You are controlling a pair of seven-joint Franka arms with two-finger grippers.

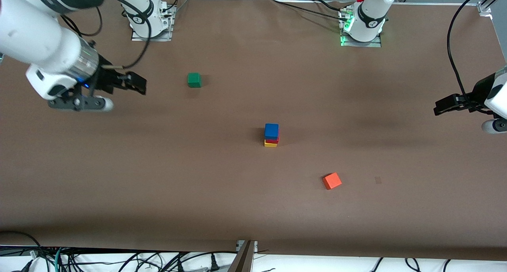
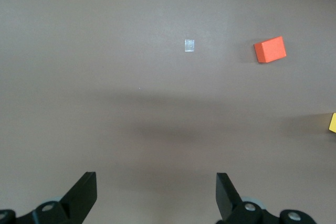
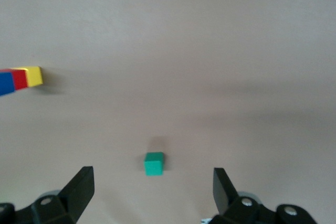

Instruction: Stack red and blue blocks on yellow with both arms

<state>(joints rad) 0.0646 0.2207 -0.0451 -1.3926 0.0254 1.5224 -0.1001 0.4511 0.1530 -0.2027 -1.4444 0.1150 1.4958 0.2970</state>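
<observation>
One upright three-cube stack just right of frame centre in the front view: blue block (image 1: 271, 130) on top, red block (image 1: 272, 140) in the middle, mostly hidden, yellow block (image 1: 270, 144) at bottom on the table.

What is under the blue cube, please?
The blue cube sits on the red cube, which sits on the yellow cube. From above, only thin edges of both show; the rest is covered.

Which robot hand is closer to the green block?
The right one. The right gripper hangs open high above the table, at the right arm's end. The left gripper is open at the left arm's end, much farther off.
</observation>
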